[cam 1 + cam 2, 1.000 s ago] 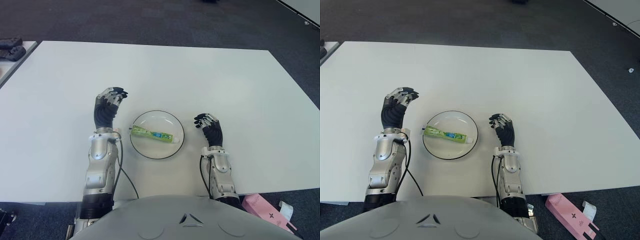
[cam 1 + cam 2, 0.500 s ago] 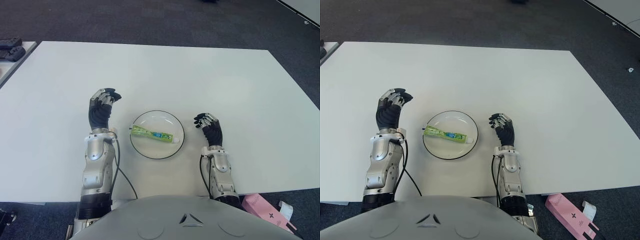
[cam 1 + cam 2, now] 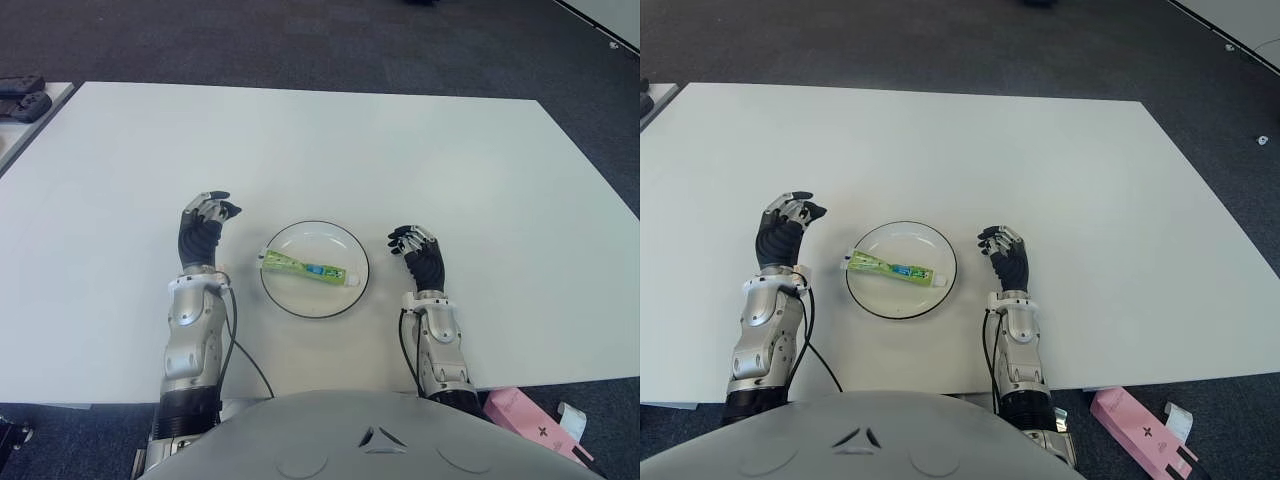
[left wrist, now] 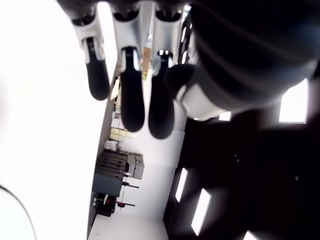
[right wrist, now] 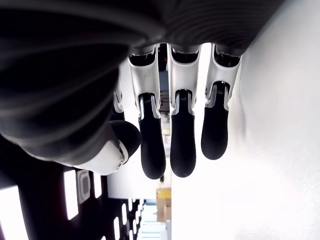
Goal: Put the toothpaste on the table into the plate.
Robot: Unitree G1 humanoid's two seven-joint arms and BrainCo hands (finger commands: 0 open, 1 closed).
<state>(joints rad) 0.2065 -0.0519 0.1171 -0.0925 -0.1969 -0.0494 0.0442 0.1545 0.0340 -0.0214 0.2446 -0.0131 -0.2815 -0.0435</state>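
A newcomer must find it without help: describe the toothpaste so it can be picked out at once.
On the large white table, look near the front edge for the round white plate between the robot's left hand and right hand. The toothpaste lies flat across that plate, a slim green tube with a white cap, the only coloured thing on the tabletop.

Left hand (image 3: pixel 203 226) raised on roughly level forearm, left of centre — fingers (image 4: pixel 133 95) loosely extended, thumb near them, nothing held. Right hand (image 3: pixel 419 254) right of centre, forearm roughly level — fingers (image 5: pixel 182 132) relaxed, slightly bent, empty. Hands well apart.
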